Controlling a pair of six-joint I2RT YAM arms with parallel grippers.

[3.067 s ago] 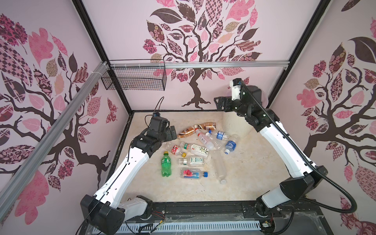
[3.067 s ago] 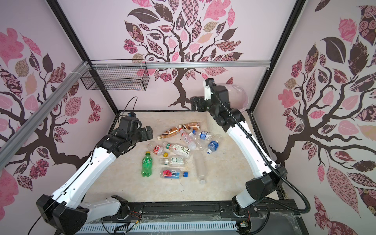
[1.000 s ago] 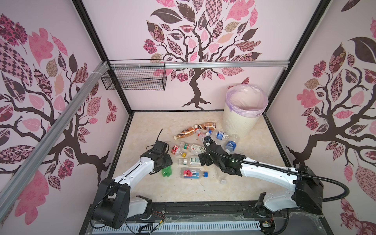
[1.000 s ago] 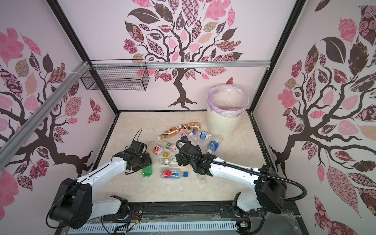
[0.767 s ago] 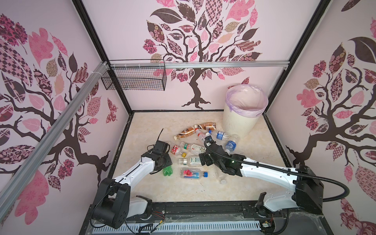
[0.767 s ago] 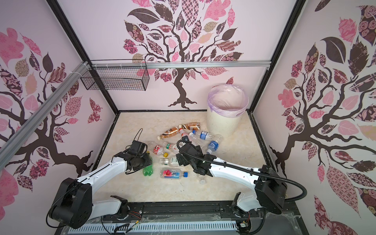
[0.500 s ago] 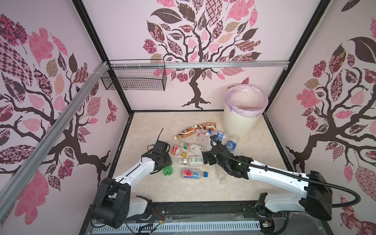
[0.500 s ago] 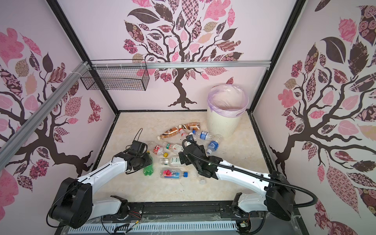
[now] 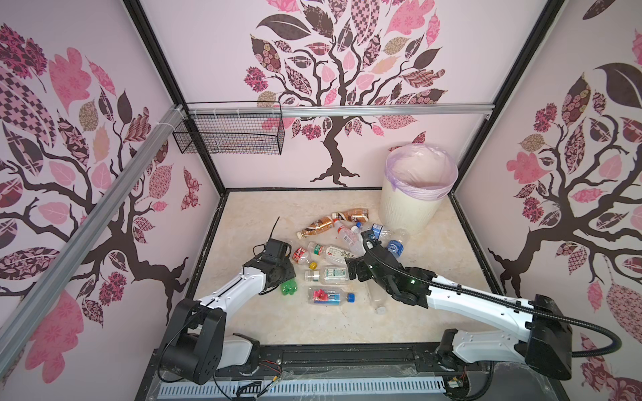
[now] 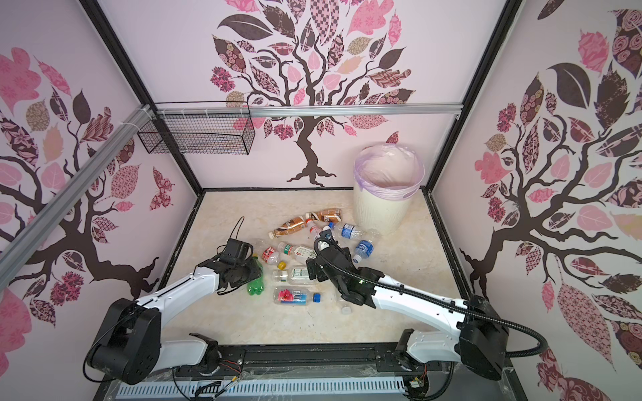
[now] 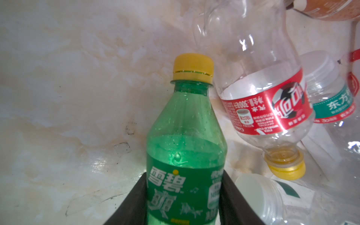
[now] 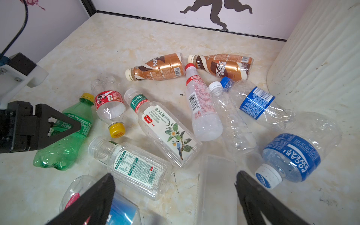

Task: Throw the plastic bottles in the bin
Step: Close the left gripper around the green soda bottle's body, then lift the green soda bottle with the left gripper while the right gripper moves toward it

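— Left gripper [image 11: 184,175]?
— Your jaws grip the green bottle [image 9: 288,288], lying left of centre on the table [image 9: 264,215].
— Right gripper [image 12: 175,178]?
— Jaws wide over the plastic bottles [image 9: 335,251] at centre; bin [image 9: 410,205] stands upper right.

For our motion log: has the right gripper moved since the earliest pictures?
Yes: the right gripper has moved from over the bin down to the bottles.

I list: black wire mesh basket [image 9: 227,133], hung from the aluminium rail [image 9: 382,110]; tree decals [image 9: 333,152] across three pink walls [image 9: 208,52]; beige marbled tabletop [image 9: 264,208].
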